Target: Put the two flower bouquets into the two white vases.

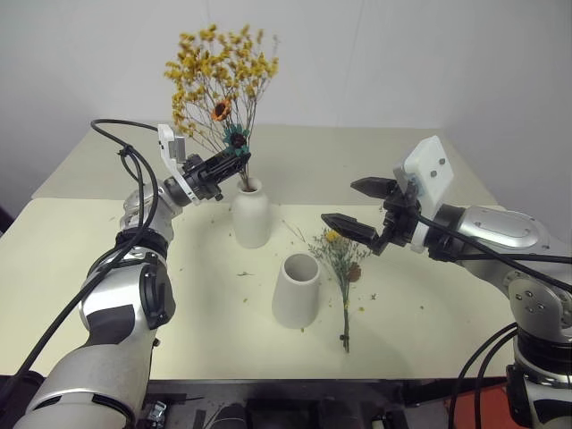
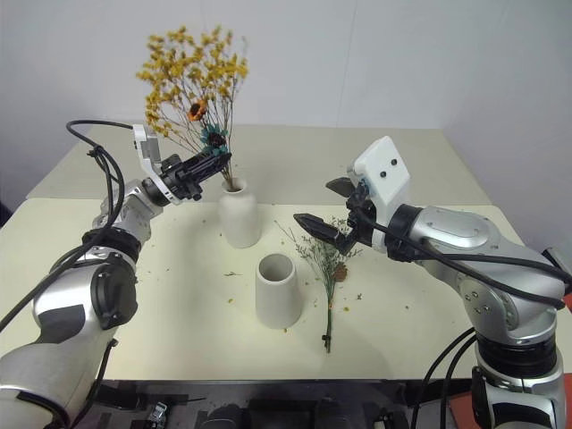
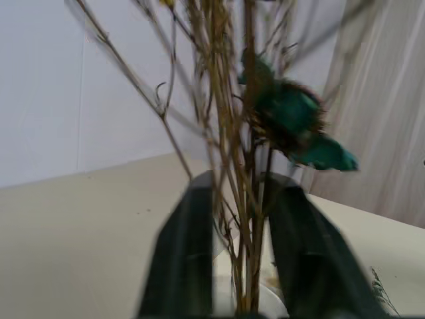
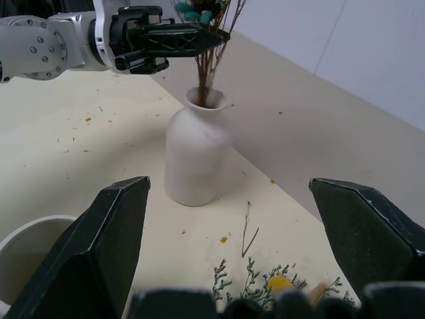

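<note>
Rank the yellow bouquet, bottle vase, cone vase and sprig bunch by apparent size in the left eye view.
1. yellow bouquet
2. sprig bunch, long but thin
3. cone vase and bottle vase: alike; the cone vase is nearer, so unranked.

1. Upper centre: the yellow bouquet (image 1: 219, 76) stands with its stems in the bottle-shaped vase (image 1: 251, 213), and the left gripper (image 1: 234, 159) sits at the stems (grip unclear).
2. Centre: the cone-like vase (image 1: 296, 290) stands empty.
3. Right of it, the grey-green sprig bunch (image 1: 343, 264) lies flat on the table (image 1: 71, 259), the right gripper (image 1: 362, 207) spread wide above.
</note>
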{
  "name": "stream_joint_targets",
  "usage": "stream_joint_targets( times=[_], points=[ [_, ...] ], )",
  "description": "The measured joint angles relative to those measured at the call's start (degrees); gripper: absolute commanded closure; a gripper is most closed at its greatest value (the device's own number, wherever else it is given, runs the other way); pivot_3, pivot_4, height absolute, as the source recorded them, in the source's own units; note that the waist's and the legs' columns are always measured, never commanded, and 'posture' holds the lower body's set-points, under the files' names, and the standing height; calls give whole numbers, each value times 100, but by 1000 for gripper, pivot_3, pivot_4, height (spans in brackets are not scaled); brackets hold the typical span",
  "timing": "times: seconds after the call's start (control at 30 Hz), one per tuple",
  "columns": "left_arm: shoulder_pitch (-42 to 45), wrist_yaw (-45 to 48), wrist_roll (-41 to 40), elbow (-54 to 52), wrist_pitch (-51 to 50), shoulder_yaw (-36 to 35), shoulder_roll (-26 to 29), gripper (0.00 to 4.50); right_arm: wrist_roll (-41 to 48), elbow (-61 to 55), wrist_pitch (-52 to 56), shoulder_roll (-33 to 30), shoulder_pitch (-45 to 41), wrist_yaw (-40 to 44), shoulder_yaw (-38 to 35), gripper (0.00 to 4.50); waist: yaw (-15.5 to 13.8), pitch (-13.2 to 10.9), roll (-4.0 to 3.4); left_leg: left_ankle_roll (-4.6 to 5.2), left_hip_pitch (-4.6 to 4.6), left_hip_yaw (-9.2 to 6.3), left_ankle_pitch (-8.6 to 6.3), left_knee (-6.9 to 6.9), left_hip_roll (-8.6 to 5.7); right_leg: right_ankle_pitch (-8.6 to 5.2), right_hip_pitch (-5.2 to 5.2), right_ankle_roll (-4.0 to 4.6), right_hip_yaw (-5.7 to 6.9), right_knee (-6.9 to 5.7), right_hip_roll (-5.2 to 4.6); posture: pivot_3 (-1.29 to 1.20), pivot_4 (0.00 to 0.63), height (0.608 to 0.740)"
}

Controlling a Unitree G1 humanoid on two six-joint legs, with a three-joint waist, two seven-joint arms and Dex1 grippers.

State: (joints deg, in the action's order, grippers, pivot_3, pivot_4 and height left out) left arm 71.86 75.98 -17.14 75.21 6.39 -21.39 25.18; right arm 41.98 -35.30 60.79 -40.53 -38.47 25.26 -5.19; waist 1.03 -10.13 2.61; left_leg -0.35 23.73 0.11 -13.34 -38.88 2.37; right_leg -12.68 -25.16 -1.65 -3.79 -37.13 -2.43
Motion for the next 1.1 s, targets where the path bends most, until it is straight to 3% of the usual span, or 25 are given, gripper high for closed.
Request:
stream_joint_targets(
  times=[0.23, 0.53, 0.83, 1.1],
  points=[
    [1, 537, -90, -26, -91, -50, 138, 2548, -22, 49, 0, 0, 0, 0, 1, 0, 21, 0, 0, 0, 0, 0, 0, 0, 1, 1, 0, -1, 0, -1, 1, 0, 150, 740],
    [-74, 1274, 271, -226, -28, 472, 668, 2548, -57, 106, -34, 6, 4, 3, 3, 0, 9, 0, 0, 0, 0, 0, 0, -2, 1, 1, 0, -1, 0, -1, 1, 0, 150, 740],
    [-74, 8, 967, -229, -34, 1001, 849, 2548, -219, 283, -144, 87, 3, 63, 53, 0, -5, 0, 0, 0, 1, -1, 0, -5, 1, 3, 0, -4, 0, -1, 0, 0, 150, 740],
    [337, 494, 1141, -303, -107, 1321, 895, 2548, -269, 340, -158, 153, 4, 57, 121, 0, -5, 0, 0, 0, 4, 0, 0, -4, -1, 3, 0, -4, 0, 1, 0, 0, 150, 740]
  ],
)
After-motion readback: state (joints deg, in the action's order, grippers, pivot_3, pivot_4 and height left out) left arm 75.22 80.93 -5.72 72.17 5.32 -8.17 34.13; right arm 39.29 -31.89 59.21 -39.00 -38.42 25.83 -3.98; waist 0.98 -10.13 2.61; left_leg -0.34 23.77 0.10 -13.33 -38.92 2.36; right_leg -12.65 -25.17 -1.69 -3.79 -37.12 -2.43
